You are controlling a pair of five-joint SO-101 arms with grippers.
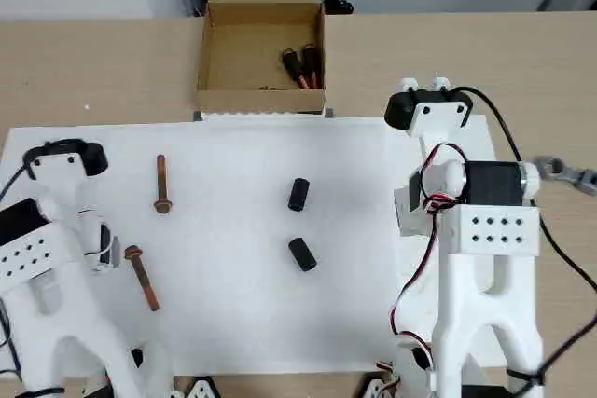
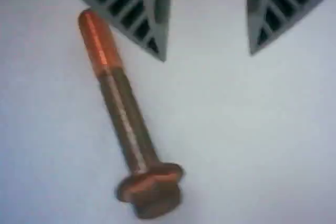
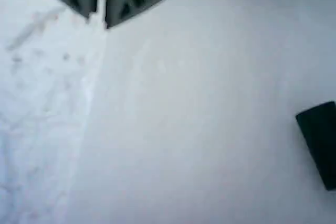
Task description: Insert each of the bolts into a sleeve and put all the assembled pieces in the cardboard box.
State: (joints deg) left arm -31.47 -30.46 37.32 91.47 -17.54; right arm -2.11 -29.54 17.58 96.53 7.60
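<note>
Right under my left gripper (image 2: pixel 207 35) there's a copper bolt (image 2: pixel 126 119) lying flat on the white sheet (image 2: pixel 252 145). Its tip sits just beside one finger, outside the wide-open jaws. My right gripper (image 3: pixel 102 17) is pinched closed on nothing, with a black sleeve (image 3: pixel 320 142) lying off to one side. From above I see a second bolt (image 1: pixel 161 184), an upper sleeve (image 1: pixel 298 194) and a lower sleeve (image 1: pixel 301 254) mid-sheet, and assembled pieces (image 1: pixel 303 67) inside the cardboard box (image 1: pixel 261 100) on the table (image 1: pixel 93 62).

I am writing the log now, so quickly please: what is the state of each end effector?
Left end effector: open, holding nothing; a bolt lies beside it.
Right end effector: closed, holding nothing.
</note>
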